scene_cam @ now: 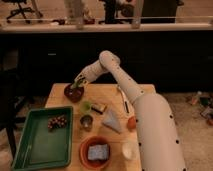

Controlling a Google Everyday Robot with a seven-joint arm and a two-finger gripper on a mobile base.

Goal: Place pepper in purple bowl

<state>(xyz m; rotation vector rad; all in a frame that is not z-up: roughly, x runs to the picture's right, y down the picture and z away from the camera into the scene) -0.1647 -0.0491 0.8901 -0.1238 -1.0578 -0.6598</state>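
Fingers point(78, 83) shut on one pepper point(76, 86); over one purple bowl point(73, 92)

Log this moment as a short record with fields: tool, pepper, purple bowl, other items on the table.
tool: the tool is at the far left of the table, right above the purple bowl, shut on the pepper
pepper: the pepper is green, held just over the bowl's opening
purple bowl: the purple bowl stands at the table's far left corner
tray: the green tray at the near left holds a dark cluster
orange bowl: the orange bowl at the near edge holds a grey-blue block
step left: release the pepper into the bowl
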